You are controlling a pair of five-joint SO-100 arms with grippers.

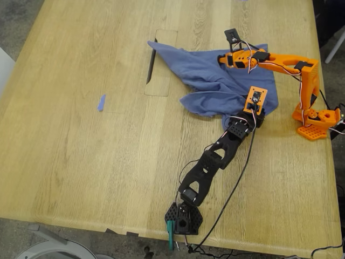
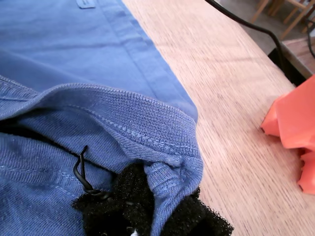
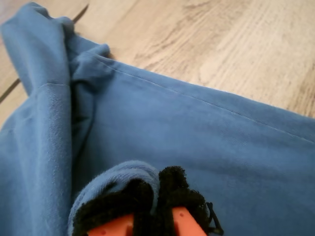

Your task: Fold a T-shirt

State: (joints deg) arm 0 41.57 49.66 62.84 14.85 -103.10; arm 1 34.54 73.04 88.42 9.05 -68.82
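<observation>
Both grippers are biting cloth right now. My first gripper (image 2: 152,216) is clamping its black padded jaws on the ribbed collar band of the T-shirt (image 1: 215,81), and my second gripper (image 3: 157,211) is pinching a small roll of plain fabric, orange showing under its pads. The shirt is lying bunched toward the exterior view's upper right of the wooden table (image 1: 81,162), its long axis running from a pointed tail beside the dark slot (image 1: 151,62) down to the two arms. So part of the cloth is stretching away from both grippers toward the exterior view's left (that is the way a fold has to travel, I judge). The orange arm is holding the far edge, the black arm the near one, neither clearly nearer the bulk.

It is looking slate-blue, soft, heavily creased, with seams visible and no print showing. A tiny blue scrap (image 1: 101,102) is sitting well apart.
</observation>
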